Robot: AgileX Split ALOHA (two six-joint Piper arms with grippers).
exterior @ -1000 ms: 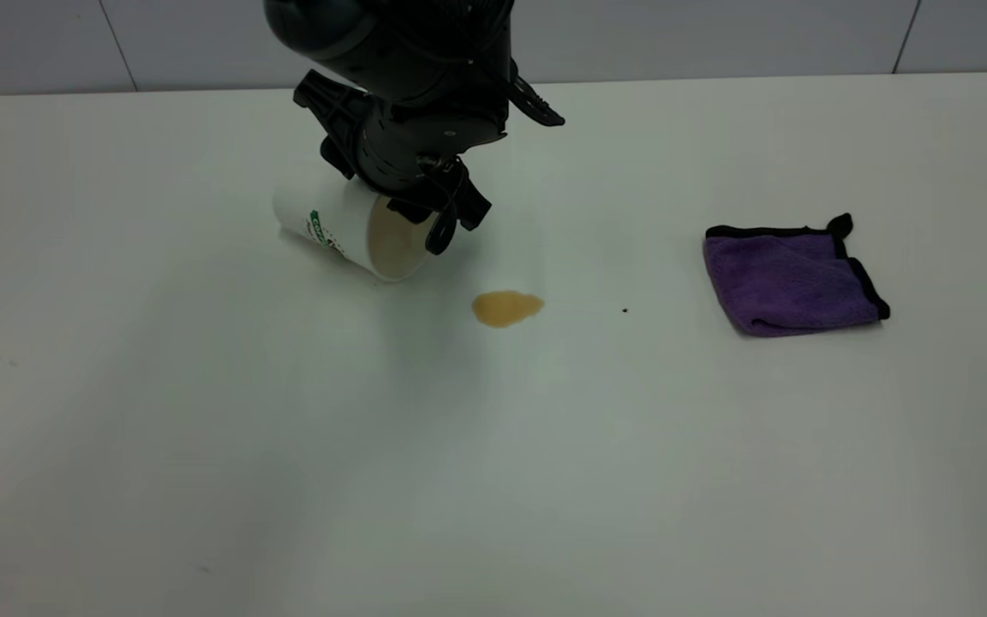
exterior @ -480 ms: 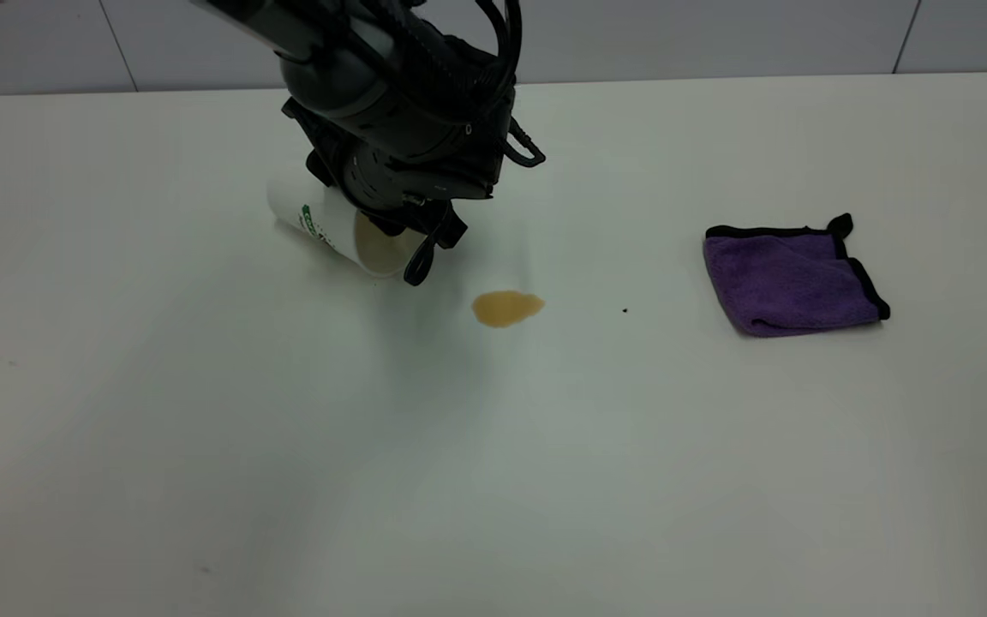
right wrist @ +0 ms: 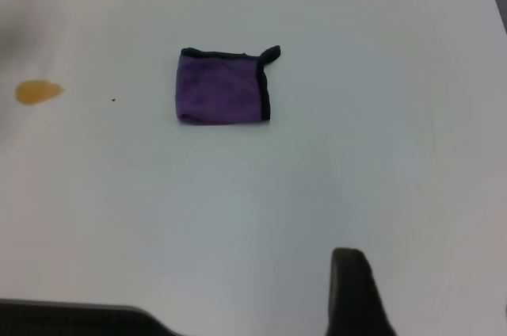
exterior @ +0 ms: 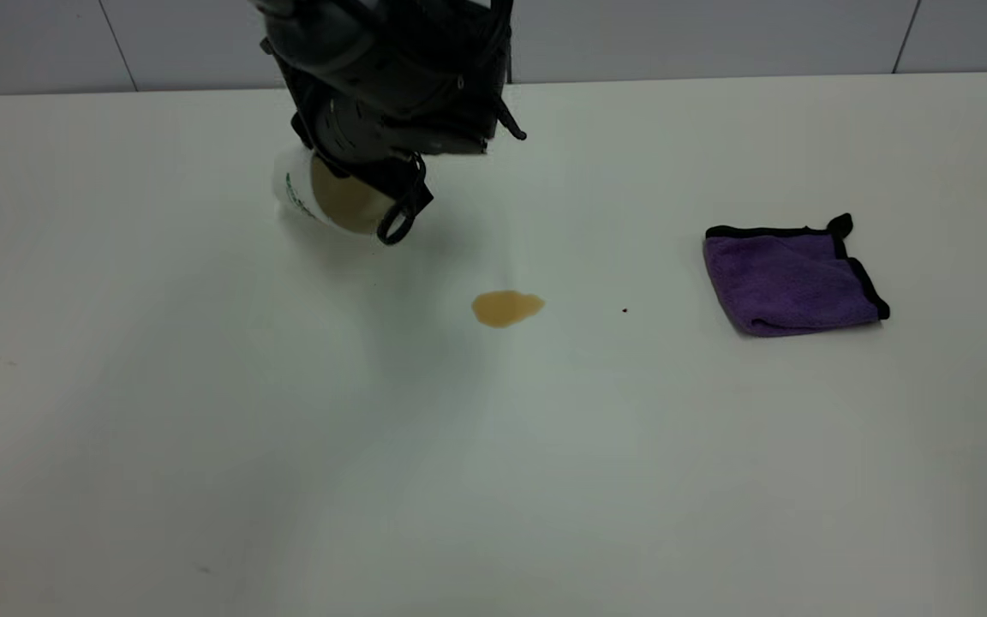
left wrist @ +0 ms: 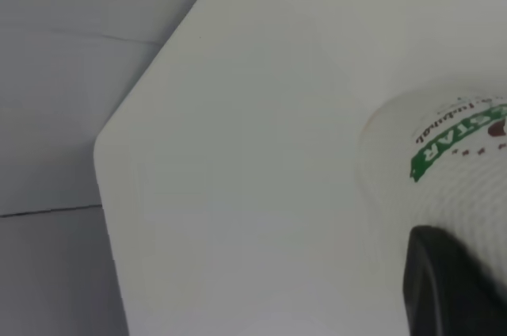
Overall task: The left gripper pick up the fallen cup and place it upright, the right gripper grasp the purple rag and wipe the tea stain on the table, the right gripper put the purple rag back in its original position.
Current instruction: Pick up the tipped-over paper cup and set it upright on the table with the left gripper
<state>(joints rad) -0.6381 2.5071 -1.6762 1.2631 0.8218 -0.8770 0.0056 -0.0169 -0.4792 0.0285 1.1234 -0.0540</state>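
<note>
The cup (exterior: 322,199) is held tilted, clamped at its rim by the left gripper (exterior: 395,214); the tea stain (exterior: 506,308) and the purple rag (exterior: 789,278) are left on the table (exterior: 493,446); the right gripper is part open.

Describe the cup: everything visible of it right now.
The cup is a white paper cup with a green-banner logo and a dotted texture on its wall. Its inside is stained cream-tan. It is tilted, not upright, with its open mouth turned toward the exterior camera and toward the tea stain. The left gripper is shut on it at the rim, one black finger looped over the mouth's edge. Whether its base touches the table cannot be told.
</note>
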